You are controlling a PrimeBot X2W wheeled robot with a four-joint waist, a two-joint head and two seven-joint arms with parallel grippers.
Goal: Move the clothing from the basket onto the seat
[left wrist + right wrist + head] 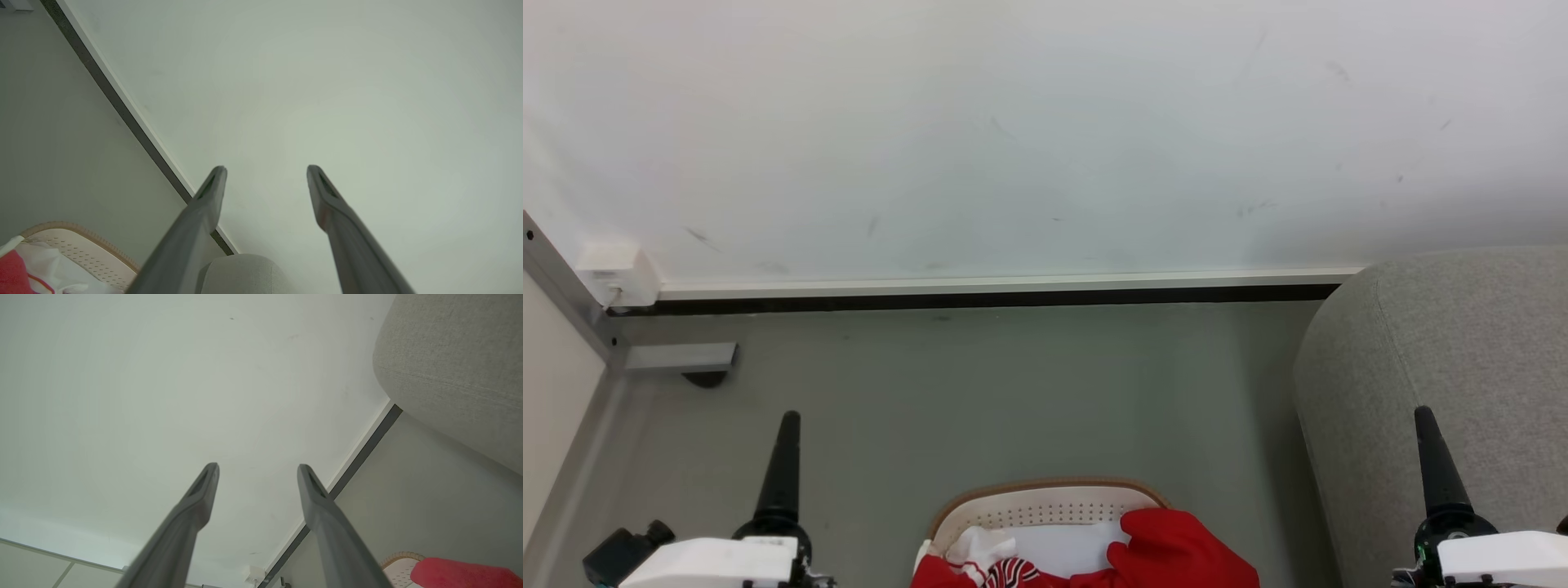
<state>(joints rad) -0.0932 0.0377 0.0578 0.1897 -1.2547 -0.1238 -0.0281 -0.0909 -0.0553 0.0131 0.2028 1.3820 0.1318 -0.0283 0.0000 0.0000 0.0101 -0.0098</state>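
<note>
The cream basket (1045,502) with its brown rim stands on the floor at the bottom centre of the head view. Red clothing (1184,551) lies piled in it, and a striped red jersey part (1009,573) shows beside white fabric. The grey seat (1454,359) rises at the right. My left gripper (788,425) points up at the lower left, well left of the basket, and its wrist view shows it open (266,168) and empty. Over the seat's front my right gripper (1425,416) is also open (258,466) with nothing in it. The basket (88,245) and red clothing (457,573) edge into the wrist views.
A white wall (1045,131) with a dark skirting strip (980,298) closes the back. A white socket box (617,273) and a grey metal frame (572,302) stand at the left. Grey floor (1013,392) lies between the basket and the wall.
</note>
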